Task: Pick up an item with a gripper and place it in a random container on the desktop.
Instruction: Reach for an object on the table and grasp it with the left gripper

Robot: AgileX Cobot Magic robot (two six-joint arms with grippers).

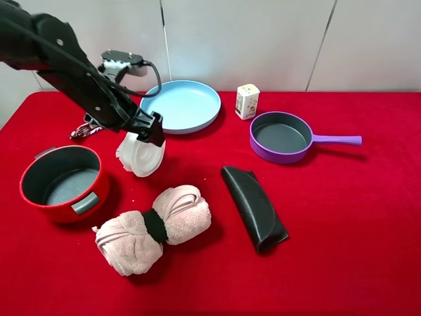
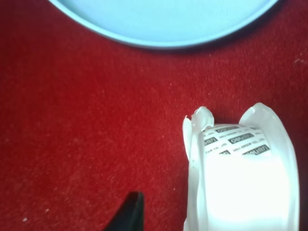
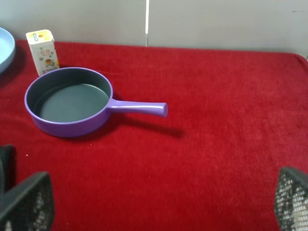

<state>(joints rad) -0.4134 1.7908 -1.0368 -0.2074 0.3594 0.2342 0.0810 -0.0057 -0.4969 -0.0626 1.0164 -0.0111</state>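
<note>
The small round white roll of tape in translucent wrapping stands tipped on its edge on the red cloth-covered table [image 1: 342, 257], left of the middle in the high view, with its flat round face turned up toward the camera. The black claw of the left gripper [image 1: 152, 136] sits at the roll's 12 o'clock and overlaps its upper rim; I cannot tell whether they touch. In the left wrist view one black fingertip [image 2: 131, 214] stands apart from the roll, with bare red cloth between them (the other fingertip is out of that picture). The jaws are spread wide and not clamped on the roll.

Around the tub:
- A round light blue plate [image 1: 191, 105] lies near, at 1 o'clock.
- A red pot with a grey inside [image 1: 62, 183] is at 8 o'clock.
- A rolled pink towel bound by a black band [image 1: 154, 227] is at 6 o'clock.
- A flat black case [image 1: 253, 207] is at 4 o'clock.
- A small white printed carton [image 1: 247, 101] is at 2 o'clock.

Well apart at 3 o'clock rests the small purple frying pan [image 1: 281, 137], its straight handle pointing to 3 o'clock. The right gripper [image 3: 159, 202] faces this pan, its two fingertips far apart with only red cloth between them.
</note>
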